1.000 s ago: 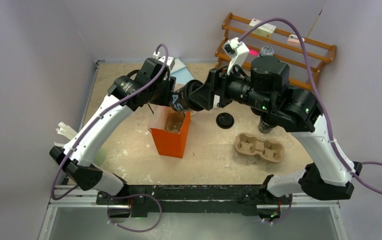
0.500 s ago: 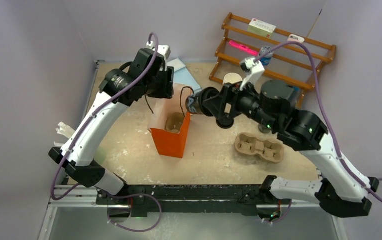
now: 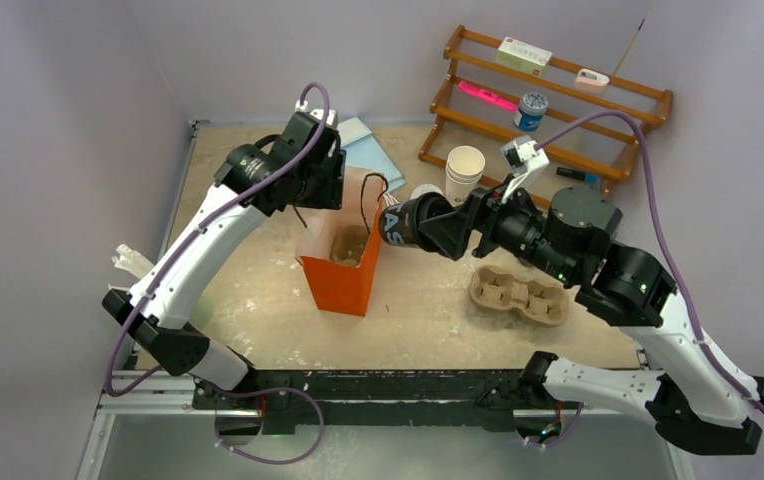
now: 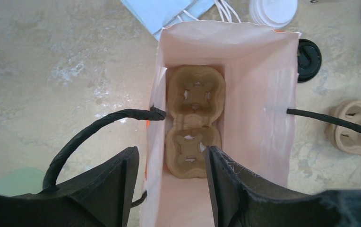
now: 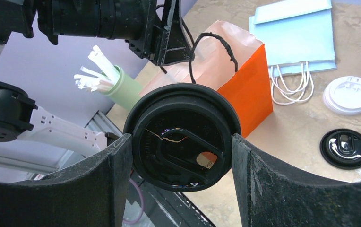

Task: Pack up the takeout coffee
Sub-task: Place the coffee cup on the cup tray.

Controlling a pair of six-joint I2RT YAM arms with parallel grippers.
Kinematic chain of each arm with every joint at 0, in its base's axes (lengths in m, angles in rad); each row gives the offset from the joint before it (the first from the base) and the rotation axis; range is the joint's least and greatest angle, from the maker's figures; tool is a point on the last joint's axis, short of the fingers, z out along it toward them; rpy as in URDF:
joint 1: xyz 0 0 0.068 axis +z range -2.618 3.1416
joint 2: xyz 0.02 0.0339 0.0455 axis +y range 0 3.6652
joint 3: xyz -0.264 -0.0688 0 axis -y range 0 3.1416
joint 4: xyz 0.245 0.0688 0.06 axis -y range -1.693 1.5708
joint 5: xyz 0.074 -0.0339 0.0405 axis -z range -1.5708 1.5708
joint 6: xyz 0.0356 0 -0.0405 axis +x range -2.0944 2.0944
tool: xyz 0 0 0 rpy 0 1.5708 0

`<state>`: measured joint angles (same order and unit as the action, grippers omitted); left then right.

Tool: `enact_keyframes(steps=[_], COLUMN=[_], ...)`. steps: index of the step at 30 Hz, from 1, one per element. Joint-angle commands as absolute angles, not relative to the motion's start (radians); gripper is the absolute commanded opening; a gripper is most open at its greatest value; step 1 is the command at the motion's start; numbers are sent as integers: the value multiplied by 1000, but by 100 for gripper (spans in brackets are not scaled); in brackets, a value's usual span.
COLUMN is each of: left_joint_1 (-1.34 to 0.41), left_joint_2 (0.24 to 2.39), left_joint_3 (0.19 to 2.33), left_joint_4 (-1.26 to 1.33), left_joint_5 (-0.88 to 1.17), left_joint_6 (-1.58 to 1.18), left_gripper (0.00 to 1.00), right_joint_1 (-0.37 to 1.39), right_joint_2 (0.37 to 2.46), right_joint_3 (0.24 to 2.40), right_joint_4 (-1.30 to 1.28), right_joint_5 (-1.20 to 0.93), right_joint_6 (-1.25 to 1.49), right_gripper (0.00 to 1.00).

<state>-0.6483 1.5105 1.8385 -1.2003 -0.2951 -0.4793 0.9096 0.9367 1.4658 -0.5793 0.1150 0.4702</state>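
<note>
Black lidded cup [image 5: 182, 137] clamped in right tool [image 5: 183, 158], near orange bag [image 5: 245, 90]

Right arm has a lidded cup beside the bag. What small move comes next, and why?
Probably swing the cup over the bag mouth and turn it upright. The right gripper holds it tipped sideways beside the bag, and the carrier inside has both wells empty.

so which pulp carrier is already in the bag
The carrier at the bottom of the orange bag; the other carrier sits out on the table.
</note>
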Motion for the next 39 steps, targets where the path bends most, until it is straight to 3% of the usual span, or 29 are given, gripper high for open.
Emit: enact_keyframes(steps=[1,9,14,18,19,29,36,37,39], left_joint_1=[-643,-596,-587,-587,-590,-641,-706,-712,-728], left_joint_2=[1474,1509,1539,1528,1523,1423,1427,1434,1447], left_joint_3=[1822,1750,1766,1751,1739,1651,1611,1606,1602], left_joint_4=[-1208,-1176,-1203,-1185,-1172,-1086,-1046,-1040,-1025], left_joint_5=[-381,-339,-299,-194,-154,-54,-82,-72,-61], left_joint_6=[-484,-479,-523,-631,-670,-1114,-1208,-1203,-1193], left_gripper=[56,54,29,2,0,0,0,5,26], right_joint_1=[912,913,912,912,911,913,912,912,913], right_joint_2=[954,964,986,1010,1020,1117,1088,1081,1076], right_joint_3=[1473,1488,1532,1598,1618,1773,1754,1747,1741], right_joint_4=[-525,-529,-553,-579,-583,-672,-748,-757,-777], right_joint_5=[75,69,65,69,64,67,115,130,150], right_joint_6=[462,449,449,458,463,514,536,539,542], right_gripper=[30,29,28,28,28,26,23,23,23])
